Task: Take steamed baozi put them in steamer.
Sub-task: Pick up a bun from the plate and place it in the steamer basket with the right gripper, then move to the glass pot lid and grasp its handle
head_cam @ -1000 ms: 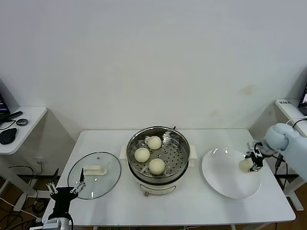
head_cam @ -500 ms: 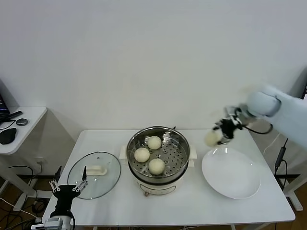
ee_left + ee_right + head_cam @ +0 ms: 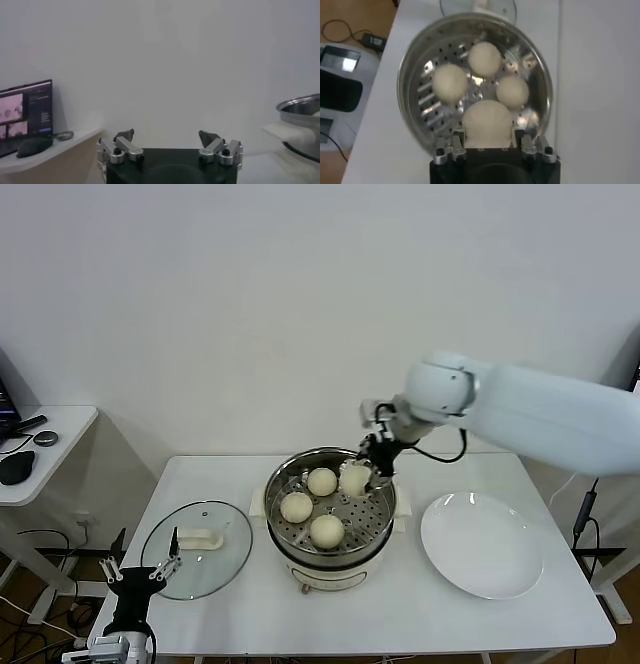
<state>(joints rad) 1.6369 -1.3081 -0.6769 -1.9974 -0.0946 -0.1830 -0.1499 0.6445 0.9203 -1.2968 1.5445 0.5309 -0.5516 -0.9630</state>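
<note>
Stainless steel gleams at the middle of the white worktop point(image 3: 250, 624), where the steamer point(image 3: 385, 509) holds three baozi on its perforated tray. From the head view, the right tool point(image 3: 372, 468) hangs over the pot's far right side, pinching the fourth baozi point(image 3: 354, 480) just above the tray, apparently to set it into the free spot. The white plate point(image 3: 482, 544) to the right lies bare, and the glass lid point(image 3: 196, 562) rests to the left, leaving the pot uncovered for loading. The left tool point(image 3: 135, 580) waits well above the table beside the lid.

The left wrist view shows that tool point(image 3: 167, 142) spread wide, holding nothing.

The right wrist view looks straight down: the held bun point(image 3: 487, 122) sits between the fingers point(image 3: 457, 140), with the other three point(image 3: 485, 58) clustered beyond it.
</note>
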